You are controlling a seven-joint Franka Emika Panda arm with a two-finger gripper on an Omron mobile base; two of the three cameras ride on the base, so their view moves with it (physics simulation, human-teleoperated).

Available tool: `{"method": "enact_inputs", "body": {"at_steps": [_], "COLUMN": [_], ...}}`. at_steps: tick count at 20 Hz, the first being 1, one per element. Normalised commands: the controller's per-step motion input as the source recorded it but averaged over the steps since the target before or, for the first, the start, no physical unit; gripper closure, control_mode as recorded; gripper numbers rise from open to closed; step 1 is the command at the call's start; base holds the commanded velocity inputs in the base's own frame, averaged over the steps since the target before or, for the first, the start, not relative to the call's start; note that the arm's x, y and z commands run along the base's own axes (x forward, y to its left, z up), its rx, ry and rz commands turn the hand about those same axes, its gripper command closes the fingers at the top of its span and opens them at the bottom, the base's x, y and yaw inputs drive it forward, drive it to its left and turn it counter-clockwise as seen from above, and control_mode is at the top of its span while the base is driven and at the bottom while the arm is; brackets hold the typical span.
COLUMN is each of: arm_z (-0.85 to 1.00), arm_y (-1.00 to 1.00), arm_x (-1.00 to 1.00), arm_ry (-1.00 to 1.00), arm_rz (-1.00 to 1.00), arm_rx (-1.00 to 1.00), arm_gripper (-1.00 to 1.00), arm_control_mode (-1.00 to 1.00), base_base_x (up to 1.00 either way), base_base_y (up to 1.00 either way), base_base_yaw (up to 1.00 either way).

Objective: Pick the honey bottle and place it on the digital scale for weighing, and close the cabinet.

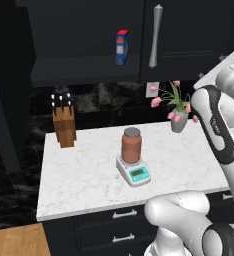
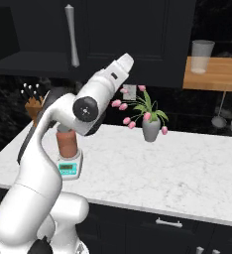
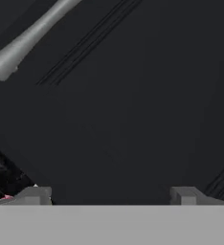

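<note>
The cabinet (image 1: 89, 40) is the largest thing in the left base view, black and panelled, running across twelve o'clock above the counter; its left door stands swung open at nine o'clock, baring a dark shelf, while the right door is shut, a long silver handle (image 1: 155, 36) hanging at one o'clock. On the open shelf, just at the eleven o'clock side of that handle, stands a slim blue carton (image 1: 121, 48) with a red top. Below lies the white marble counter (image 1: 84, 175), with dark drawers (image 1: 119, 220) along its front edge at six o'clock. The knife block (image 1: 64, 125) sits at the counter's nine o'clock end near the wall, and a grey vase of pink tulips (image 1: 178, 120) stands at three o'clock. The honey bottle (image 1: 131, 146), reddish-brown with a grey lid, stands upright on the digital scale (image 1: 134, 172) near the middle of the counter, the teal display facing the front edge. In the hand view the gripper (image 3: 111, 197) faces the dark panelled door close up, its two fingertips (image 3: 35, 195) spread wide apart at six o'clock with nothing between them, and the silver handle runs aslant at ten o'clock.
</note>
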Motion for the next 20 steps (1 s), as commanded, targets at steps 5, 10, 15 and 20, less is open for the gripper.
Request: {"method": "enact_inputs", "body": {"at_steps": [5, 10, 15, 20], "arm_z": [0.38, 0.0, -0.42, -0.3], "arm_y": [0.47, 0.94, 0.98, 0.74], "arm_x": [-0.67, -0.39, -0.06, -0.04], "arm_ry": [0.03, -0.18, -0.01, 0.0], "arm_rz": [-0.06, 0.0, 0.0, 0.0], "arm_rx": [-0.04, 0.0, 0.16, 0.19], "arm_gripper": [-1.0, -1.0, -1.0, -1.0], "arm_control_mode": [-1.0, -1.0, -1.0, -1.0], "base_base_x": [0.0, 0.0, 0.0, 0.0], "base_base_y": [0.0, 0.0, 0.0, 0.0], "base_base_yaw": [0.0, 0.0, 0.0, 0.0]}}
